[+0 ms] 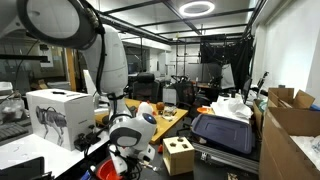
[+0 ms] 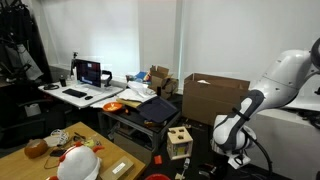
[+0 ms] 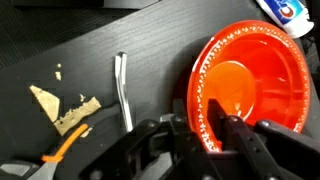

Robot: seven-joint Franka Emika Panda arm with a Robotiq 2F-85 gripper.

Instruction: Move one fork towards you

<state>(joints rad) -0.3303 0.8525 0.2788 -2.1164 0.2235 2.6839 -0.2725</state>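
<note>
In the wrist view a thin silver fork (image 3: 122, 92) lies on the dark table (image 3: 90, 55), left of a red bowl (image 3: 250, 70) with a white-speckled rim. Its tines are too blurred to make out. My gripper (image 3: 208, 128) has one finger on each side of the bowl's near-left rim and is opening. The fork is apart from the fingers, a short way to their left. In both exterior views the arm bends low, with the gripper (image 1: 125, 160) (image 2: 236, 150) near the bottom; the fork shows small near the wooden box.
Torn brown paper scraps (image 3: 62, 108) and an orange-handled tool (image 3: 60, 152) lie left of the fork. A printed packet (image 3: 290, 10) sits beyond the bowl. The exterior views show a wooden shape-sorter box (image 1: 179, 156) (image 2: 179, 141), cardboard boxes (image 2: 212, 98) and cluttered desks.
</note>
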